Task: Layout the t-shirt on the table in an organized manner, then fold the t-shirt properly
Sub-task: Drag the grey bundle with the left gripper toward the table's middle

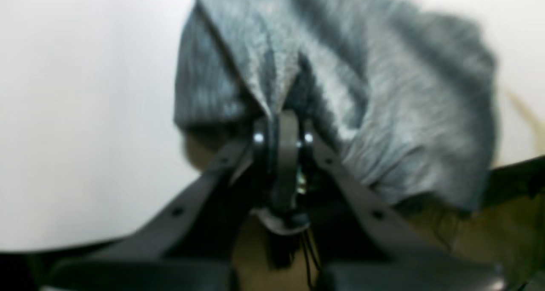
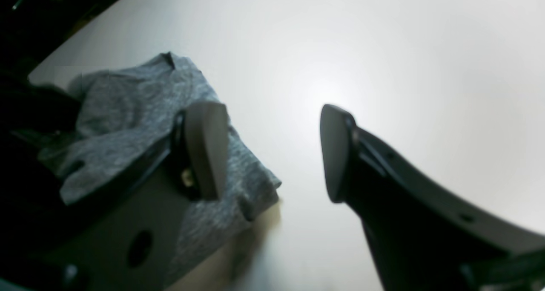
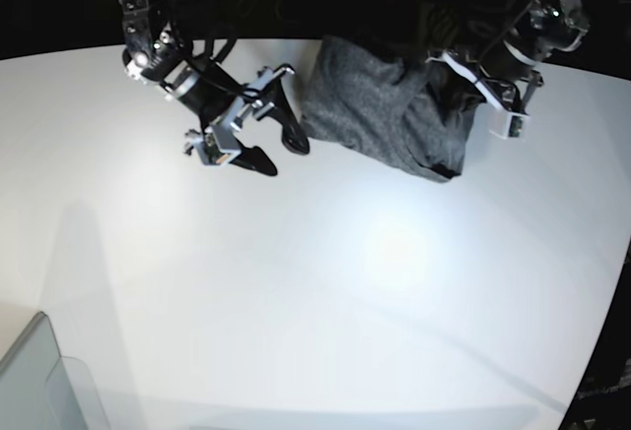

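Dark heather-grey t-shirt [image 3: 394,114] lies crumpled, pinched by left claw [image 1: 281,125].

The t-shirt [image 3: 394,119] lies bunched at the table's [image 3: 325,292] far edge, between both arms.

arms: black, silver joints | left claw [image 1: 279,125]: dark grey, screws, thin black cables | pads [image 2: 206,148]: grey
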